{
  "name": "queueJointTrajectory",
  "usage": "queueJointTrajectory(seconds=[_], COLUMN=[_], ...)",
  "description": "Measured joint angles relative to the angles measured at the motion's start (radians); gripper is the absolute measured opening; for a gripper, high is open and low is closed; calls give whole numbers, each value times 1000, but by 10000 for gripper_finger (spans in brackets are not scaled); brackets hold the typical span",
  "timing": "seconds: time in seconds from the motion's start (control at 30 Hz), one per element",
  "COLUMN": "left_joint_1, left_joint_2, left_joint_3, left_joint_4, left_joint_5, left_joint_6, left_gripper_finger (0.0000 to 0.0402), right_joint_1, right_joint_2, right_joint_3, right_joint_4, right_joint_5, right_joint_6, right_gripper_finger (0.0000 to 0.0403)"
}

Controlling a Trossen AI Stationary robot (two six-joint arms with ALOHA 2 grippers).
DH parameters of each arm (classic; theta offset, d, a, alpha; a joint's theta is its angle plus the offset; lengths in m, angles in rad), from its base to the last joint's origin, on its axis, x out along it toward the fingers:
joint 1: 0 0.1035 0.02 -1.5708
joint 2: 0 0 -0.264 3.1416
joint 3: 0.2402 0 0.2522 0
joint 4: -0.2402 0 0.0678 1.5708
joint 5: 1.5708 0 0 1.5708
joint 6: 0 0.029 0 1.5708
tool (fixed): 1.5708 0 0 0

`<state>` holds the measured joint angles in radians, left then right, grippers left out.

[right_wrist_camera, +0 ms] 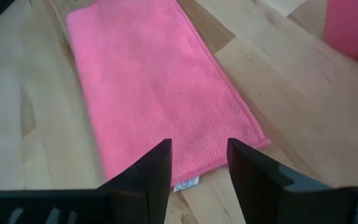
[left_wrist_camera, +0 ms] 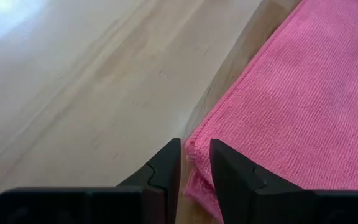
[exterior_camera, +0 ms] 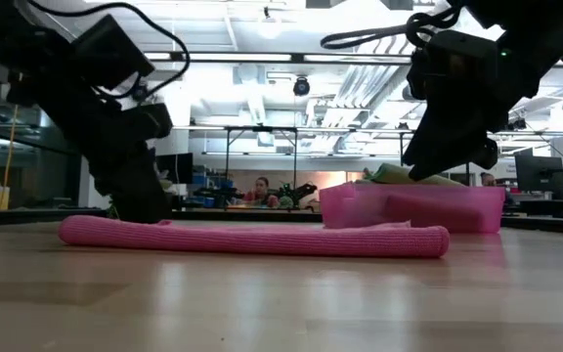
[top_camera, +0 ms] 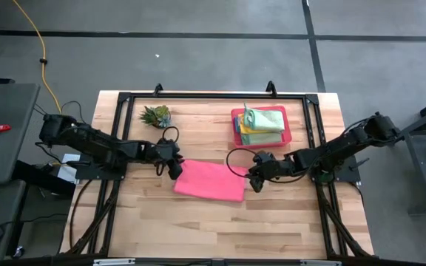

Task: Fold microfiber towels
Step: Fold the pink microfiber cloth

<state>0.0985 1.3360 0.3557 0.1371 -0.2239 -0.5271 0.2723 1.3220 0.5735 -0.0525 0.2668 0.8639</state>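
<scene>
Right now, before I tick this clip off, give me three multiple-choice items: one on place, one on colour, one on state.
1. Where do the folded microfiber towels lie?
A. in the rigid pink rectangular tray
B. beside the plant
C. under the left arm

2. What colour is the fuzzy towel on the wooden table?
A. teal
B. pink
C. yellow

3. The right gripper is:
A. clamping the tray
B. open above the towel
C. out of sight

A: stack sits inside the tray. B: pink towel. B: fingers apart, nothing between.
</scene>
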Motion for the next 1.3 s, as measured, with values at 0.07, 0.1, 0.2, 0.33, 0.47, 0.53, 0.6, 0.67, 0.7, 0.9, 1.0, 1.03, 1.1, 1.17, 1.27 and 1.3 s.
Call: queueJointTrajectory(seconds=[0.07, 0.1, 0.2, 0.33, 0.47, 0.53, 0.6, 0.67, 0.7, 0.9, 1.0, 1.03, 1.1, 1.17, 1.27, 1.3], left_joint_1=[9, 12, 20, 33, 48, 55, 60, 60, 60, 58, 58, 58, 58, 58, 58, 58], left_joint_2=[16, 22, 28, 28, 28, 28, 28, 28, 31, 74, 78, 78, 78, 78, 78, 78], left_joint_3=[0, 0, 0, 0, 0, 0, 0, 0, 0, 0, 0, 0, 0, 0, 0, 0], left_joint_4=[19, 30, 55, 31, 8, 13, 19, 13, 12, 45, 67, 67, 59, 46, 40, 41], left_joint_5=[11, 12, 33, 60, 50, 48, 49, 49, 55, 68, 67, 66, 66, 61, 58, 56], left_joint_6=[-1, -1, 7, 33, 39, 37, 36, 37, 40, 33, 33, 34, 50, 70, 86, 86], left_gripper_finger=[84, 89, 104, 118, 121, 120, 116, 110, 108, 102, 102, 102, 102, 101, 92, 86], right_joint_1=[-5, -6, -6, -6, -6, -6, -6, -6, -6, -6, -6, -6, -6, -6, -6, -6], right_joint_2=[0, 0, 0, 0, 0, 0, 0, 0, 0, 0, 0, 0, 0, 0, 0, 0], right_joint_3=[0, 0, 0, 0, 0, 0, 0, 0, 0, 0, 0, 0, 0, 0, 0, 0], right_joint_4=[-1, 0, -1, 0, -1, -1, -1, -1, -1, -1, -2, -2, -2, -2, -2, -2], right_joint_5=[0, 0, 0, 0, 1, 8, 14, 15, 14, 14, 14, 14, 15, 14, 15, 15], right_joint_6=[0, 0, 0, 0, 0, 0, 0, 0, 0, 0, 0, 0, 0, 0, 0, 0], right_gripper_finger=[147, 147, 147, 147, 147, 147, 147, 147, 147, 147, 147, 147, 147, 147, 147, 147])
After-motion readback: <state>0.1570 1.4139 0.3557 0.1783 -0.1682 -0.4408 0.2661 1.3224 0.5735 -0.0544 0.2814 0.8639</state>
